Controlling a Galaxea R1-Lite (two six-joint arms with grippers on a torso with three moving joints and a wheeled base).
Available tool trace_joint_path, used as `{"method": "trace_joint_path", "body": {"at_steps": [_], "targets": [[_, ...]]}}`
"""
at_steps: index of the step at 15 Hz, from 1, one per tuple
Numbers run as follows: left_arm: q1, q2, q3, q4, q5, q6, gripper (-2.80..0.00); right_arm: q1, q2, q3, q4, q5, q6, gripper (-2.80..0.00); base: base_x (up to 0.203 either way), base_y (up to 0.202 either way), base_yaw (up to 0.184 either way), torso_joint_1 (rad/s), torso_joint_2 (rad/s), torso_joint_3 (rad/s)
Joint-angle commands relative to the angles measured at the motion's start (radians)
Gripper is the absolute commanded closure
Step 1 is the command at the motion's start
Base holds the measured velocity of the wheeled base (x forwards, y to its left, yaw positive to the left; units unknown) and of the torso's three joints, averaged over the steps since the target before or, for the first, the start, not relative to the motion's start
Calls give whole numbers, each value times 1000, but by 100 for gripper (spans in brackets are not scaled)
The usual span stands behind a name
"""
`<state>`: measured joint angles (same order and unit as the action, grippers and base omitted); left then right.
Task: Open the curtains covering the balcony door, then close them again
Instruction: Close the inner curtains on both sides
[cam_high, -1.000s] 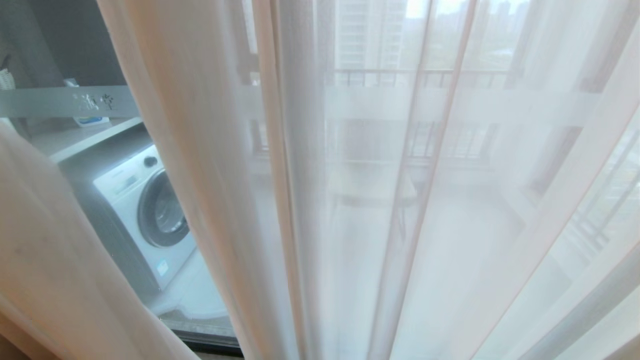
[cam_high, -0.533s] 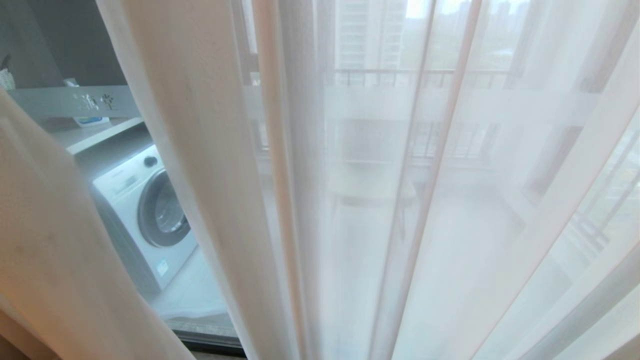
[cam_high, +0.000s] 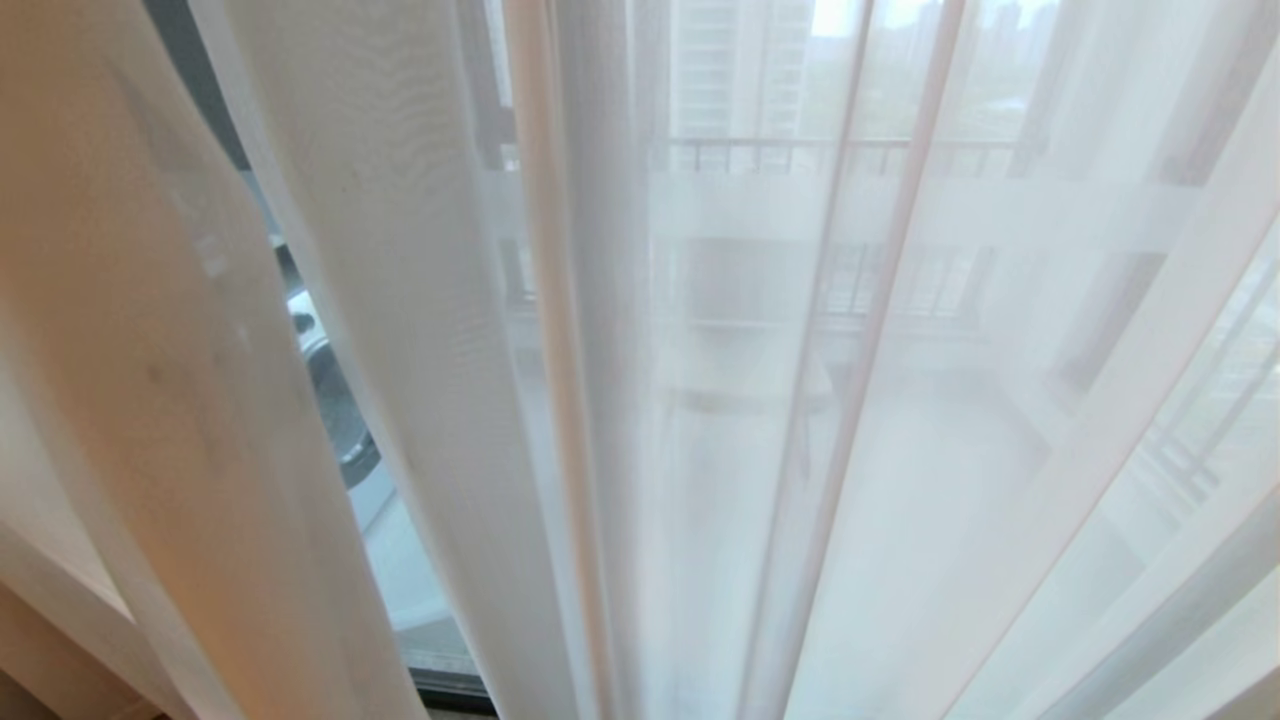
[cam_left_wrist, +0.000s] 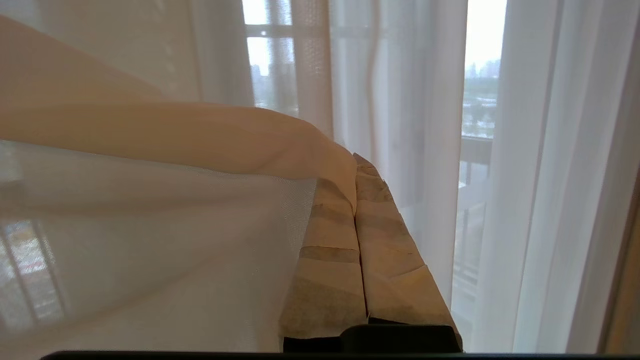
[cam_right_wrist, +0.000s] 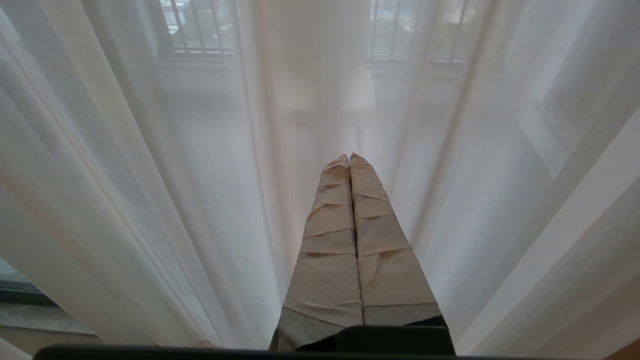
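Observation:
Sheer white curtains hang in folds across the whole head view. A second sheer panel, tinted tan, slants in from the left. Between the two, a narrow strip of the balcony door's glass and its dark bottom frame shows. My left gripper is shut, its tape-wrapped fingers pressed together, and a fold of the curtain lies draped over one finger's side and tip. My right gripper is shut and empty, pointing at the hanging curtain. Neither gripper appears in the head view.
A white washing machine stands behind the glass, visible only through the gap. A balcony railing and a small table show faintly through the fabric. The room's floor edge lies at the lower left.
The left sheer panel has swept to the right across the gap. It now hides the frosted band, the shelf and most of the washing machine. The right-hand folds have stayed in place.

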<state>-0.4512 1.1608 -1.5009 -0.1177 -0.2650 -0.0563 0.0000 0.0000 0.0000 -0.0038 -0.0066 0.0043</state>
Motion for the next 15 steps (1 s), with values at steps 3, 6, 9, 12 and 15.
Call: {"method": "trace_joint_path", "body": {"at_steps": [3,6,9,12,15], "targets": [[-148,210,-147,-2,34,23,0,0,0,0,-1,0,0,0,0,0,0,0,0,0],[-214,341,-233,-5,78,46,0,0,0,0,-1,0,0,0,0,0,0,0,0,0],[-241,467,-340,-4,87,49,0,0,0,0,-1,0,0,0,0,0,0,0,0,0],[-303,618,-489,-6,92,49,0,0,0,0,-1,0,0,0,0,0,0,0,0,0],[-367,683,-502,-8,110,49,0,0,0,0,-1,0,0,0,0,0,0,0,0,0]]}}
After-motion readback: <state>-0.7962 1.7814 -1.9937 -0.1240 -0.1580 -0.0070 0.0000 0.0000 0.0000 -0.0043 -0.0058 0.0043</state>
